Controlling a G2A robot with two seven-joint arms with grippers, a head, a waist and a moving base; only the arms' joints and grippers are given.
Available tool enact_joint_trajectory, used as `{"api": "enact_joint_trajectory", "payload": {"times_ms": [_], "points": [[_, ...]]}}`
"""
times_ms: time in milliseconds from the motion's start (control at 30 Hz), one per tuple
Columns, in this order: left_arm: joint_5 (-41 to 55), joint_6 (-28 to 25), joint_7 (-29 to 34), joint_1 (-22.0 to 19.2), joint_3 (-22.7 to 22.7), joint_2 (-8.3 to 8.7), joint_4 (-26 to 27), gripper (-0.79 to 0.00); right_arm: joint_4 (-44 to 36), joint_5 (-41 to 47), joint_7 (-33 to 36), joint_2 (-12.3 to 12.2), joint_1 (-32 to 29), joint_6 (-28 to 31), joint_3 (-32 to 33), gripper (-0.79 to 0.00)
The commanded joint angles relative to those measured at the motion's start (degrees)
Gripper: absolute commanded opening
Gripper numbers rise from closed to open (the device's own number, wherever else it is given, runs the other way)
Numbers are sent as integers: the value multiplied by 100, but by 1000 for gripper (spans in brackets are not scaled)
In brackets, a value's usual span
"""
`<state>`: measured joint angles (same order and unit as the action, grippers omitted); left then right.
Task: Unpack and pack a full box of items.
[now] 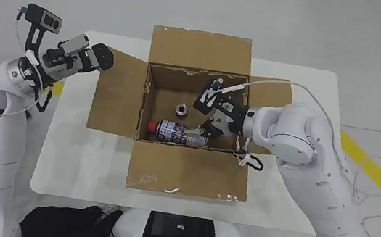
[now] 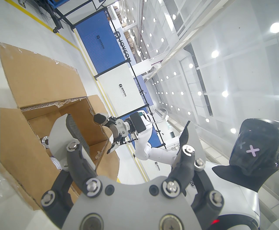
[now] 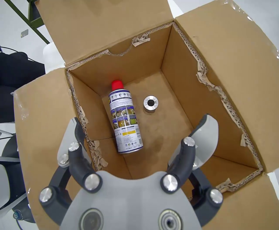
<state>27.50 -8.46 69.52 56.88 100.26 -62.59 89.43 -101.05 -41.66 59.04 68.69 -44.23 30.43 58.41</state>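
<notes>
An open cardboard box (image 1: 198, 50) stands on the white table, flaps spread. On its floor lie a spray can (image 3: 125, 118) with a red cap, on its side, and a small metal ring (image 3: 151, 103). The same spray can (image 1: 177, 133) and metal ring (image 1: 181, 108) show from above. My right gripper (image 3: 141, 125) hangs open over the box's right inner side, nothing between its fingers; from above the right gripper (image 1: 208, 114) sits just right of the can. My left gripper (image 1: 98, 55) is open and held left of the box, outside it, above the left flap; my left gripper (image 2: 128, 130) holds nothing.
The box's left flap (image 1: 115, 93) juts out from the rim above the table (image 1: 311, 91) beneath my left gripper. Torn cardboard edges line the box rim (image 3: 204, 74). A yellow floor line (image 1: 374, 170) runs right of the table.
</notes>
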Motion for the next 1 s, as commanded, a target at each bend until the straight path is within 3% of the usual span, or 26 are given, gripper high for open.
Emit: {"api": "enact_joint_trajectory", "payload": {"times_ms": [0, 233, 433, 733, 967], "points": [[0, 0, 0, 0, 0, 0, 0, 0, 0, 0, 0, 0, 0, 0, 0, 0], [0, 0, 0, 0, 0, 0, 0, 0, 0, 0, 0, 0, 0, 0, 0, 0], [0, 0, 0, 0, 0, 0, 0, 0, 364, -102, -473, 62, 240, 50, -244, 0], [0, 0, 0, 0, 0, 0, 0, 0, 2132, -56, -1151, 590, 1581, 528, -1764, 0], [0, 0, 0, 0, 0, 0, 0, 0, 3195, -308, -1101, 942, 2183, 472, -2454, 0]]}}
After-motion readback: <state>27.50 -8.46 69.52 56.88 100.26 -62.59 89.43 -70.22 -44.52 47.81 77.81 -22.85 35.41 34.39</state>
